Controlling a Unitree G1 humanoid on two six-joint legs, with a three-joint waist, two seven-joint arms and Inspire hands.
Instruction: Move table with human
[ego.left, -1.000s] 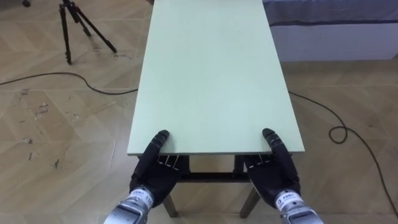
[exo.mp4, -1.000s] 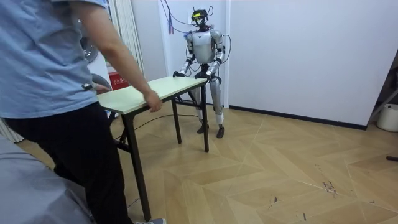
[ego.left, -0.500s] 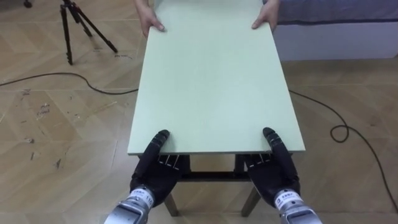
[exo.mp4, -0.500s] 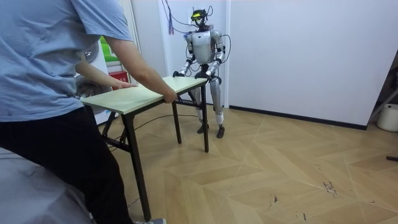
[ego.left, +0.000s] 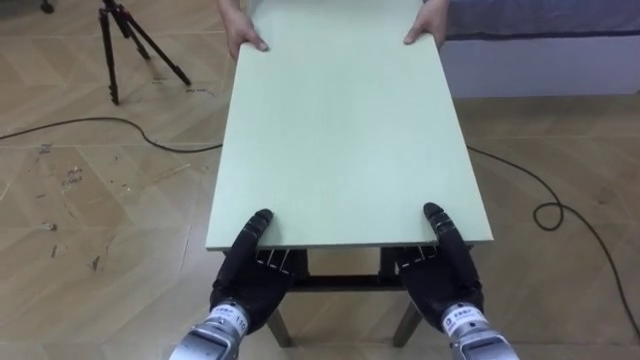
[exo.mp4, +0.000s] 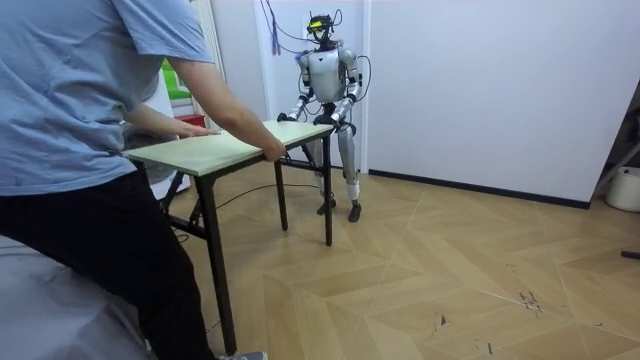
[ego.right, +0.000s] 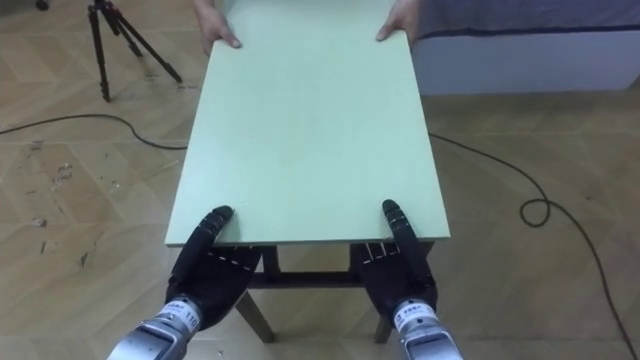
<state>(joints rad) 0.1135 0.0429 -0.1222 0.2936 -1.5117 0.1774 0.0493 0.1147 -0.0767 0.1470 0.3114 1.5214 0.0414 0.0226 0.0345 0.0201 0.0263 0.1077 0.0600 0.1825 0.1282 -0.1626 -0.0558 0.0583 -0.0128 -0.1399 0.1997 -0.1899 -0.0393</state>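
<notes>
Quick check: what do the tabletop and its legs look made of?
The tabletop looks like laminated board: pale green, matte, uniform, with a thin flat edge. The legs seem to be dark painted metal, judging by how slim and straight they are.

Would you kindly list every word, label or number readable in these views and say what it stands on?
No text is readable.
On the pale green rectangular tabletop: nothing.
Small white tags at the backs of the left hand and right hand: print too small to read.

Black left hand (ego.left: 250, 282) and right hand (ego.left: 440, 285), silver wrist cuffs, seemingly silver-white torso.
</notes>
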